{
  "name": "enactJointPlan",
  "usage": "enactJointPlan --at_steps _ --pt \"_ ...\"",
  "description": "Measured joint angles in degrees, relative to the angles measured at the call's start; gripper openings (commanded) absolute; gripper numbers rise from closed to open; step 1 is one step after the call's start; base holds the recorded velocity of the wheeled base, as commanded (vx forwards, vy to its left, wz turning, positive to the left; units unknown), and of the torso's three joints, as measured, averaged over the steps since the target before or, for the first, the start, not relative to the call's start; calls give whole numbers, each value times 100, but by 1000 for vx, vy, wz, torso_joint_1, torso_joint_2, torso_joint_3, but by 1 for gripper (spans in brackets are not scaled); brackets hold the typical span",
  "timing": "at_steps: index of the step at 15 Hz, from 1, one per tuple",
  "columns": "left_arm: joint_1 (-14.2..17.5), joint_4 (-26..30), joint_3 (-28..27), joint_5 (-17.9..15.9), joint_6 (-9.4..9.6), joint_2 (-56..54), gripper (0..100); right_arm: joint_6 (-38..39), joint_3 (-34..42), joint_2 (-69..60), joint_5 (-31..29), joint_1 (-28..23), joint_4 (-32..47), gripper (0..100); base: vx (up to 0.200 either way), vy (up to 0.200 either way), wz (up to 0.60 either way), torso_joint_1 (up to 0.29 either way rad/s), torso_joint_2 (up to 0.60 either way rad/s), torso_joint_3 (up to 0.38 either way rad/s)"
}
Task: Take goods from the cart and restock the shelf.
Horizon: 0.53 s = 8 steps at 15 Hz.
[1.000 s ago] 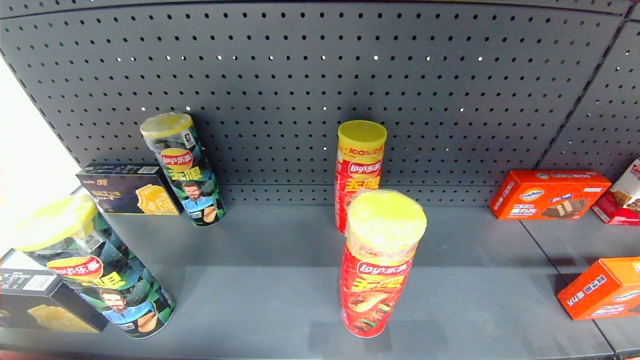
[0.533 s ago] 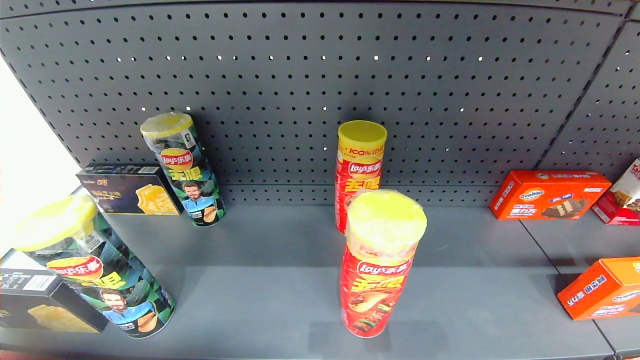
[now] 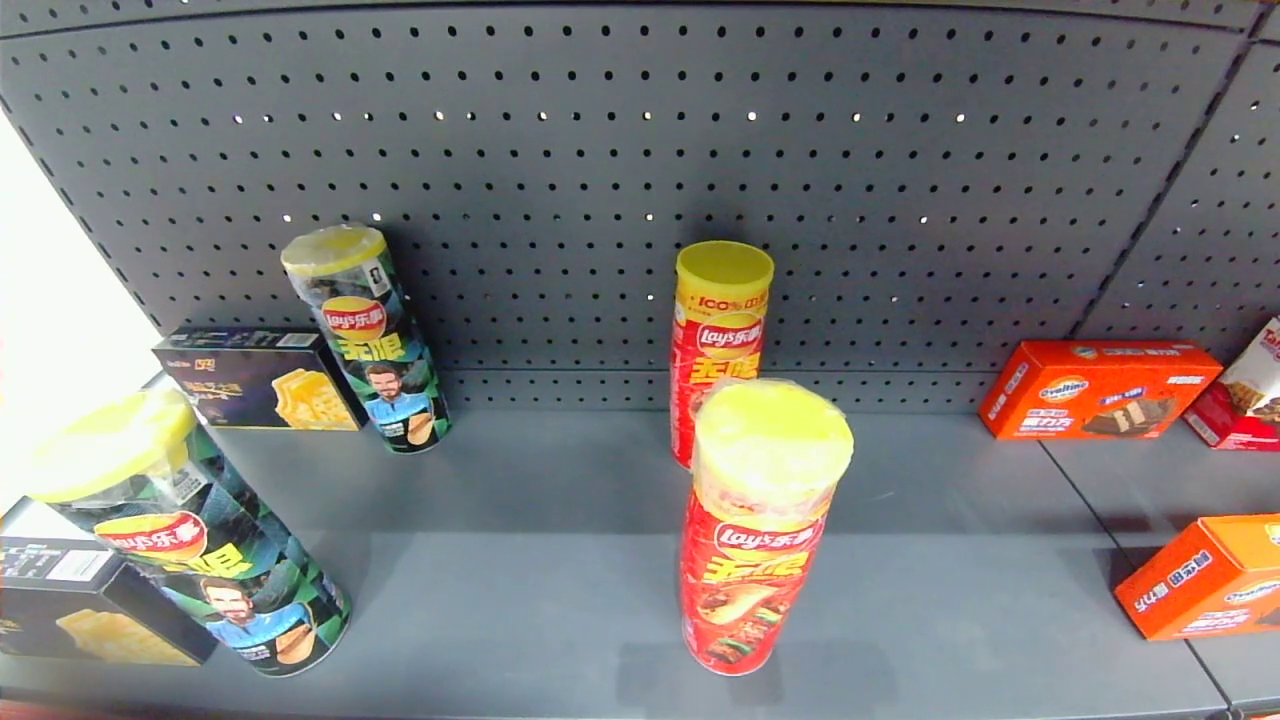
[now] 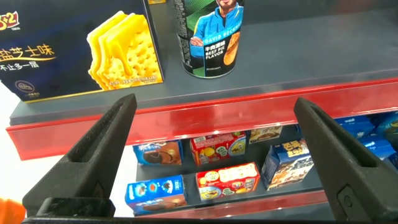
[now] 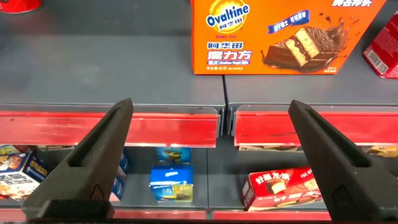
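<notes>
Head view: red can [image 3: 760, 530] at 6 o'clock on shelf [image 3: 540, 560]. Left gripper [image 4: 214, 104] and right gripper [image 5: 209, 107] are wide open, empty.

Shelf [image 3: 560, 520] holds 2 red chip cans (rear one [image 3: 722, 340], front one [image 3: 752, 560]), 2 dark green chip cans (rear one [image 3: 378, 350], front one [image 3: 200, 560]), 2 black cracker boxes (rear one [image 3: 250, 380], front one [image 3: 80, 610]), 2 orange chocolate boxes (rear one [image 3: 1095, 388], front one [image 3: 1200, 578]), and 1 red-and-white box [image 3: 1250, 395], partly cut off at the edge.
</notes>
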Motion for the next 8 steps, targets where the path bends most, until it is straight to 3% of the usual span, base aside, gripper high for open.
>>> enactJointPlan --at_steps 8 --pt "0 -2 0 11 -88 0 100 -2 5 -10 0 2 -2 100 0 0 0 0 0 0"
